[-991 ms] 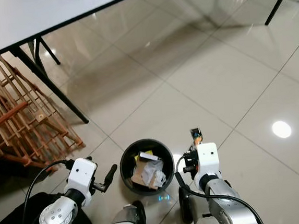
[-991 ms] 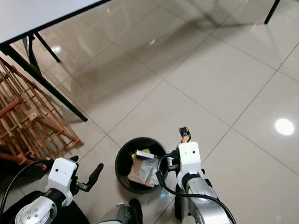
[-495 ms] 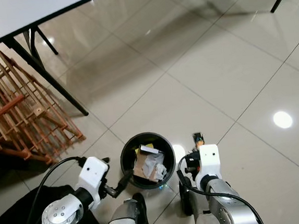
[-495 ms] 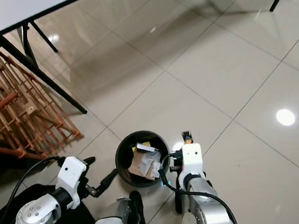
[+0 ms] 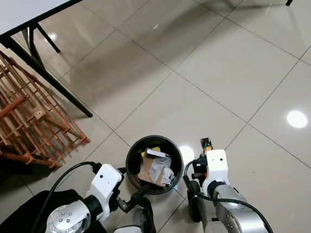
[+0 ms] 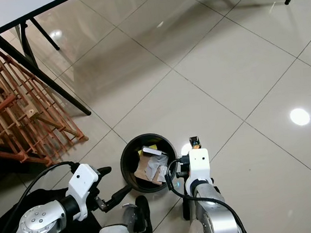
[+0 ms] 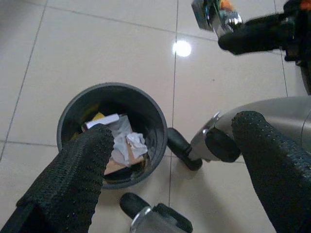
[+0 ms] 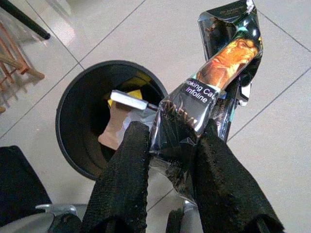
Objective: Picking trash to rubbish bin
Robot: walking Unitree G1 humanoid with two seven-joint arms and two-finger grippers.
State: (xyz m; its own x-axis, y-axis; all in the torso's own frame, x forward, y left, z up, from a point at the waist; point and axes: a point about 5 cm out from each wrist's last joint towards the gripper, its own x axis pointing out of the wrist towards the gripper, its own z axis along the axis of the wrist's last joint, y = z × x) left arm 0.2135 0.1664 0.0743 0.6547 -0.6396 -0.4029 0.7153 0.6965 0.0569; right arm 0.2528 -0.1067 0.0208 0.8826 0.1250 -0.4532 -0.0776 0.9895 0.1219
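Rubbish bin (image 5: pixel 154 165) sits bottom centre, part full of paper. Left to right: left gripper (image 5: pixel 135 194) beside bin's near rim, fingers (image 7: pixel 73 179) spread open, empty. Right gripper (image 8: pixel 170 160) just right of bin, fingers clamped on foil tobacco wrapper (image 8: pixel 214 87). Best carried leftward until wrapper hangs over opening, then released; wrapper light, could flutter onto floor (image 5: pixel 222 72).

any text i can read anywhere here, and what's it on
"Infoline" with cut-off words above, roughly "oking Ca": on the black label band of the shiny foil wrapper held between the right gripper fingers beside the rubbish bin.
Small white print at the wrapper's top edge: too blurred to read.
Papers inside the bin: no legible text.
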